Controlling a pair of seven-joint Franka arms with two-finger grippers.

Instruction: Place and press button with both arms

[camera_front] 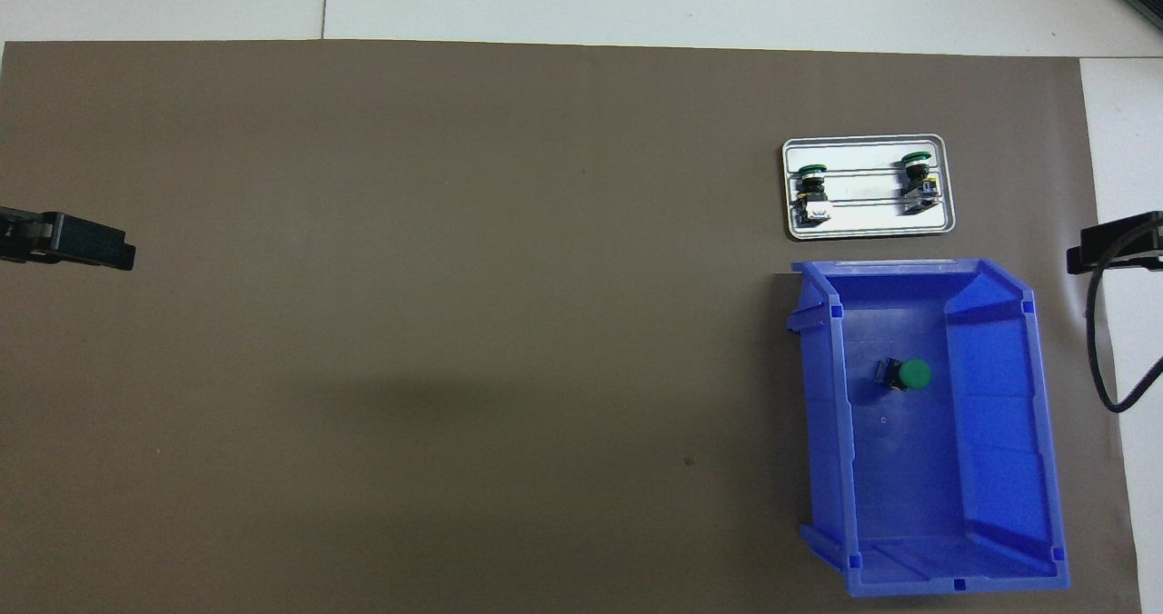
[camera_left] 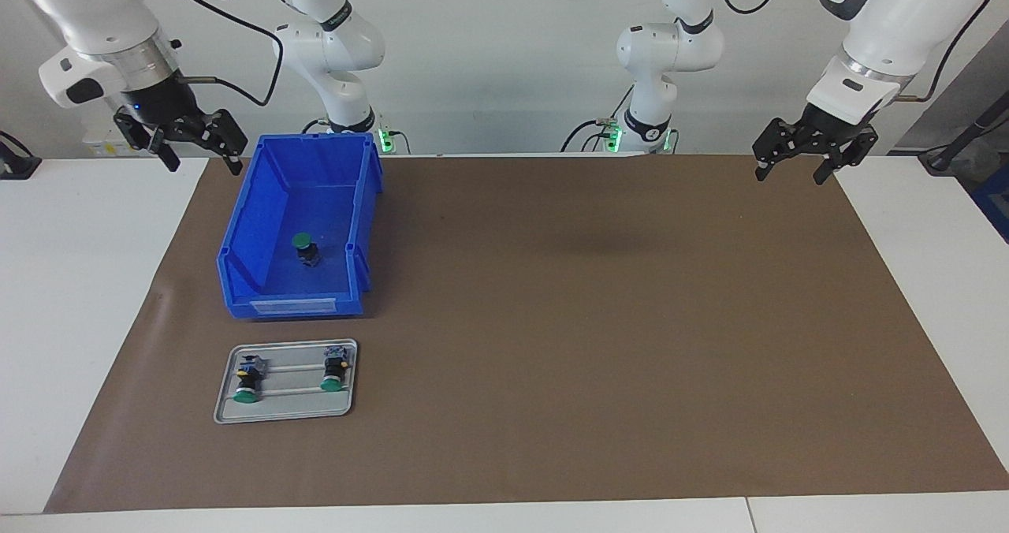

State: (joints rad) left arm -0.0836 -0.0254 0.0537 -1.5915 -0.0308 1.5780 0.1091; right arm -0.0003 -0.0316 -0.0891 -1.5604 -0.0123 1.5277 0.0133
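Brown mat [camera_left: 552, 320] — button [camera_left: 304, 249] in blue bin [camera_left: 240, 241]; left gripper [camera_left: 812, 154], right gripper [camera_left: 189, 143] spread, empty.

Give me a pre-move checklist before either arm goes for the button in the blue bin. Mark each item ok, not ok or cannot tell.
1. Button lies loose on the floor of the blue bin, nothing over it: ok.
2. Metal tray has a free stretch between the two mounted buttons: ok.
3. Right gripper is up in the air beside the bin, at its end nearer the tray, fingers open, holding nothing: ok.
4. Left gripper waits raised over the mat's edge at the left arm's end, open and unloaded: ok.
5. Button's pose suits a straight top-down grasp: cannot tell, it looks tipped on its side.
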